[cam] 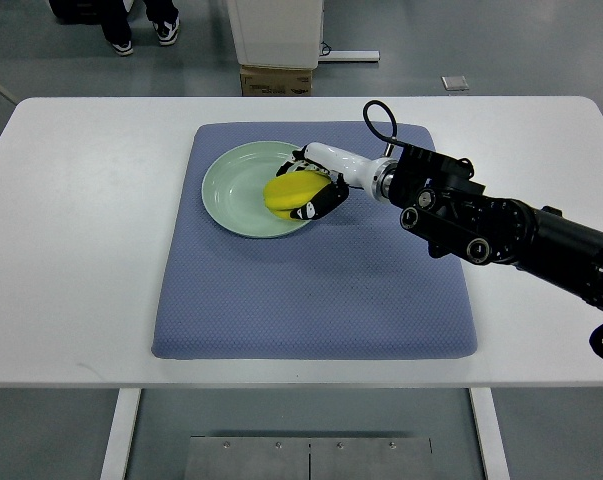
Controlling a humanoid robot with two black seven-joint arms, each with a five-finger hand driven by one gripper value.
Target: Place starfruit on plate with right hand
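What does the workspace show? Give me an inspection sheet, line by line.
Surface: white table with a blue mat in the middle.
Job's things: yellow starfruit over the right part of the green plate, which sits on the mat.
Clutter: nothing seen on the table.
Grippers: right hand curled around the starfruit; left hand not in view.
Cables: a black cable loop at the right wrist.
Surroundings: grey floor, a cardboard box under a white stand beyond the table, a person's shoes top left, a metal plate on the floor at the near edge.
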